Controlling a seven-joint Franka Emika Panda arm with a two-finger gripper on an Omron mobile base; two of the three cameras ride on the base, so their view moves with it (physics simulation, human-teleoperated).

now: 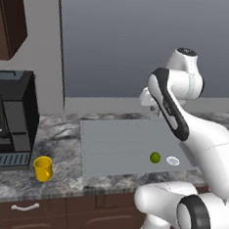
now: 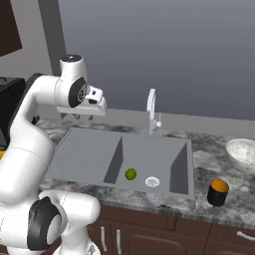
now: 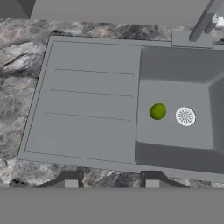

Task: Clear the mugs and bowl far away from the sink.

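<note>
in the left base view we are holding our gripper (image 1: 148, 101) high over the back of the sink (image 1: 128, 147), with nothing in it that we can see. one yellow mug (image 1: 43, 168) is sitting on the counter (image 1: 61, 131) left of the sink, just in front of the black coffee machine (image 1: 10, 119). we are judging that no item is being carried yet, so the step in hand is choosing and reaching for a first piece.

in the right base view the bowl (image 2: 242, 153) is resting on the counter right of the sink, and a second mug (image 2: 218, 192) is standing nearer the front edge. a green fruit (image 2: 130, 174) is lying in the basin by the drain (image 2: 152, 182), below the tap (image 2: 151, 115).

in the hand view the two fingertips (image 3: 72, 181) are standing well apart, open and empty, above the draining board. the next move is calling for a swing sideways and down to a mug. we are reading no writing or brand anywhere.
</note>
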